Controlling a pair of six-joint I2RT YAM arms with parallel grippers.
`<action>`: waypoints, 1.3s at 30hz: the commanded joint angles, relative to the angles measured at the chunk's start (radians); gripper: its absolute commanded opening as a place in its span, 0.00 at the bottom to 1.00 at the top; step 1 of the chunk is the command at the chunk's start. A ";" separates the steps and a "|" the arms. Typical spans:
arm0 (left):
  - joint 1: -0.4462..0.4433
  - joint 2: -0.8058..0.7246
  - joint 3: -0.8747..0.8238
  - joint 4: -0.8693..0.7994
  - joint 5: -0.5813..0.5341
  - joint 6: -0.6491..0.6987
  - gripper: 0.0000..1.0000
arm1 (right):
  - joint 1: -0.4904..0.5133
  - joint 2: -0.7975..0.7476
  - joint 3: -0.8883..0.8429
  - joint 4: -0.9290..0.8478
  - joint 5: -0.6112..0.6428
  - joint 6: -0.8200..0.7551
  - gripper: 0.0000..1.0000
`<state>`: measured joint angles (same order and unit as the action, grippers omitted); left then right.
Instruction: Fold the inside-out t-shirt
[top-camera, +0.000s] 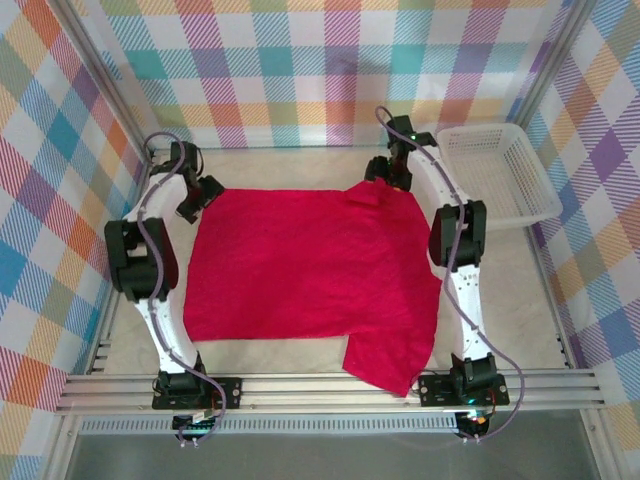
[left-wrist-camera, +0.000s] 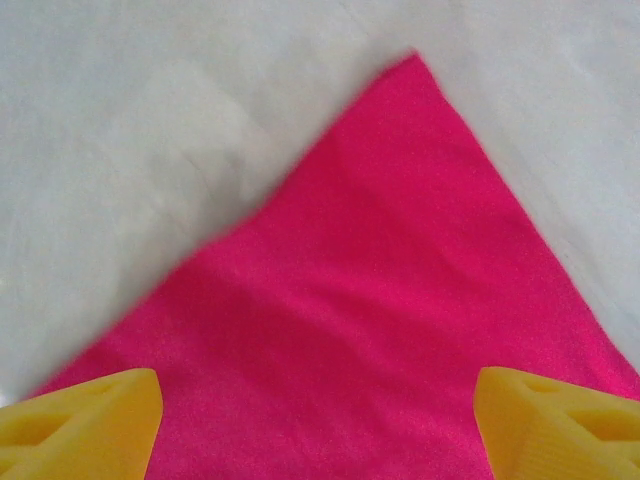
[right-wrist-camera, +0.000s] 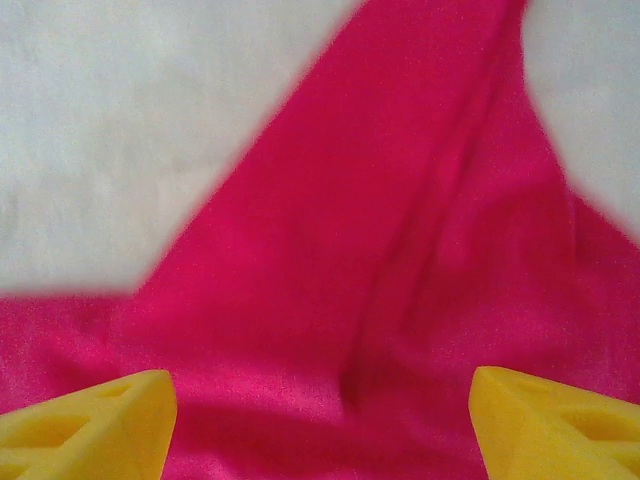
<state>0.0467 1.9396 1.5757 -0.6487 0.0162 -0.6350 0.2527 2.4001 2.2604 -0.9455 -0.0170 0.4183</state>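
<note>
The inside-out t-shirt (top-camera: 310, 265) lies spread flat on the table, bright red and wrinkly, with one sleeve reaching toward the near right. My left gripper (top-camera: 196, 200) stands open just above the shirt's far left corner; in the left wrist view its yellow fingers (left-wrist-camera: 85, 425) sit wide apart over the pointed cloth corner (left-wrist-camera: 400, 250), holding nothing. My right gripper (top-camera: 385, 178) is open over the far right corner, where a small flap is folded. In the right wrist view its fingers (right-wrist-camera: 555, 420) are spread over creased red fabric (right-wrist-camera: 380, 250), with nothing gripped.
A white plastic basket (top-camera: 495, 172) stands at the back right, close to the right arm. Checkered walls enclose the table on three sides. An aluminium rail (top-camera: 330, 388) runs along the near edge, and the shirt's near sleeve (top-camera: 392, 362) reaches it.
</note>
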 joint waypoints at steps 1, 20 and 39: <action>-0.079 -0.151 -0.173 0.107 0.116 -0.037 0.81 | 0.049 -0.274 -0.336 0.181 -0.120 0.066 0.78; -0.024 -0.006 -0.319 0.080 0.194 0.013 0.80 | 0.020 -0.106 -0.345 0.300 -0.113 0.214 0.57; -0.024 -0.083 -0.320 0.049 0.208 0.040 0.79 | 0.020 -0.024 -0.185 0.289 -0.112 0.217 0.00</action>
<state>0.0158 1.8946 1.2663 -0.5568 0.2344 -0.6193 0.2722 2.3535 2.0212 -0.6357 -0.1207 0.6392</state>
